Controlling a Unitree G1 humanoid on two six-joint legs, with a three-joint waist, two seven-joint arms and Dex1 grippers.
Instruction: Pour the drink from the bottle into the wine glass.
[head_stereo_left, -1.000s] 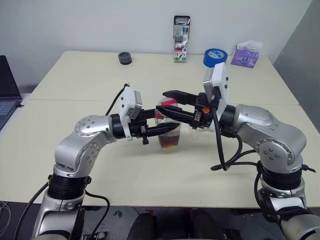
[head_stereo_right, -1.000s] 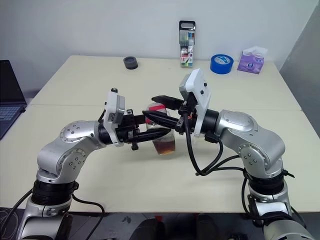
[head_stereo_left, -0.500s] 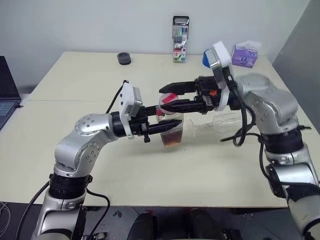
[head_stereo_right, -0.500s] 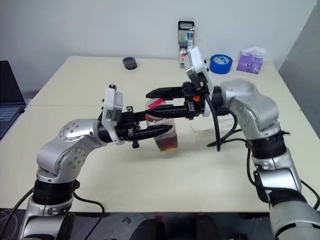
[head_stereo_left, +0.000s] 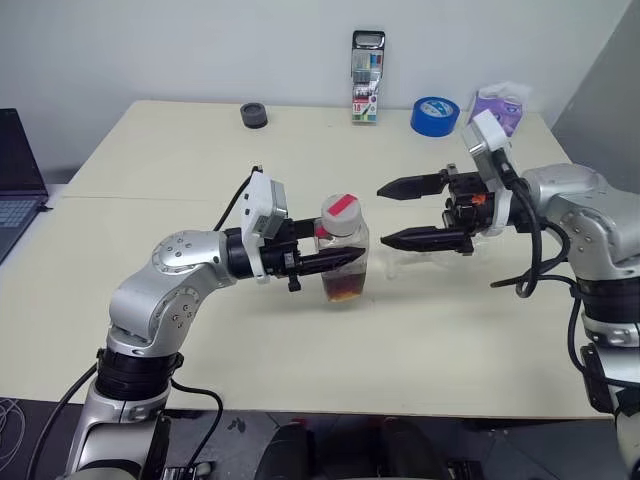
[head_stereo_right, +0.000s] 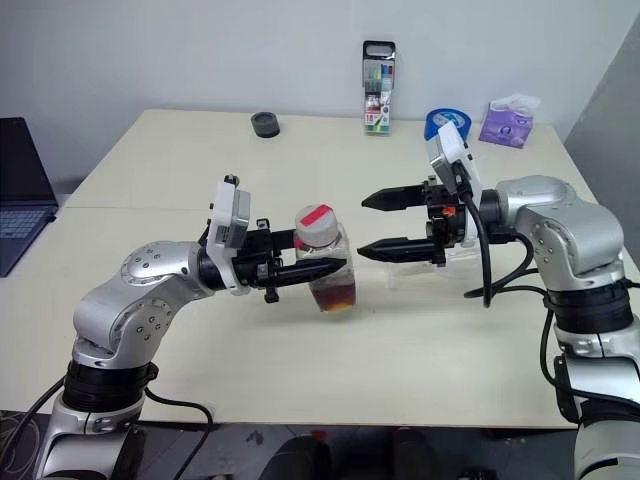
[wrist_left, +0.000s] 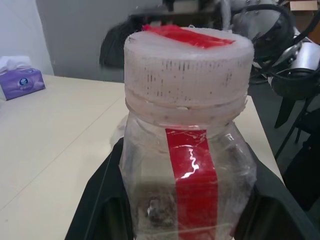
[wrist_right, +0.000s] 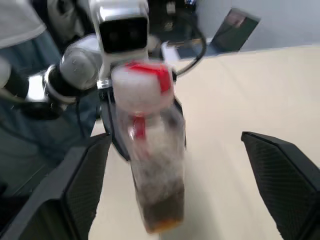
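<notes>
The bottle (head_stereo_left: 341, 214) stands upright near the table's middle, with its red-and-white cap on and a red label strip (wrist_left: 192, 165) down its side. The dark drink (head_stereo_left: 343, 288) fills only its bottom. My left gripper (head_stereo_left: 345, 252) reaches in level from the left and is shut on the bottle's body. My right gripper (head_stereo_left: 383, 215) hangs open to the right of the bottle, pointing at it, with nothing between its fingers (wrist_right: 280, 170). The wine glass (head_stereo_left: 400, 262) seems to lie on its side on the table under the right gripper, partly hidden.
A marker pack (head_stereo_left: 366, 62), a blue tape roll (head_stereo_left: 432, 113), a purple tissue pack (head_stereo_left: 497, 108) and a small black round object (head_stereo_left: 254, 115) line the far edge. A laptop (head_stereo_left: 15, 190) sits off the table's left side.
My right gripper, which was around the bottle's cap, opened wide and drew back to the right, clear of the bottle. The cap stays on. The left gripper kept its hold.
</notes>
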